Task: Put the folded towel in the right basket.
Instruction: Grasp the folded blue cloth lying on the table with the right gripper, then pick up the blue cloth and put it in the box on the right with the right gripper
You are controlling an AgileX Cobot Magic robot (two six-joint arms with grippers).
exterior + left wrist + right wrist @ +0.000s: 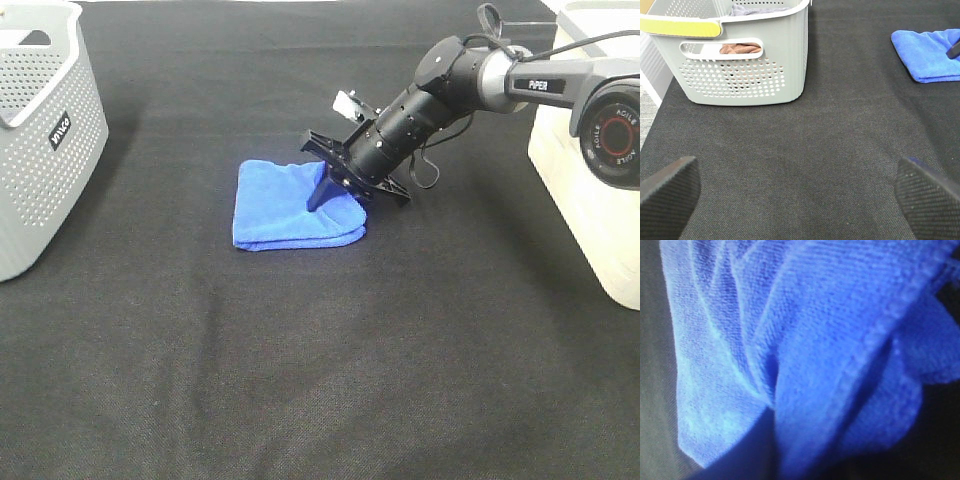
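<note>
The folded blue towel (280, 205) lies on the black table, a little left of the middle. My right gripper (322, 192) reaches across from the right and is down on the towel's right part, shut on a pinch of its cloth. The right wrist view is filled with bunched blue towel (815, 340), its folds running together at the jaws. The white right basket (590, 200) stands at the right edge. My left gripper (800, 192) is open and empty over bare table; the towel (930, 55) shows far from it in that view.
A grey perforated basket (40, 130) stands at the left edge. The left wrist view shows it (740, 65) with cloth inside. The black cloth table (320, 380) stretches to the front.
</note>
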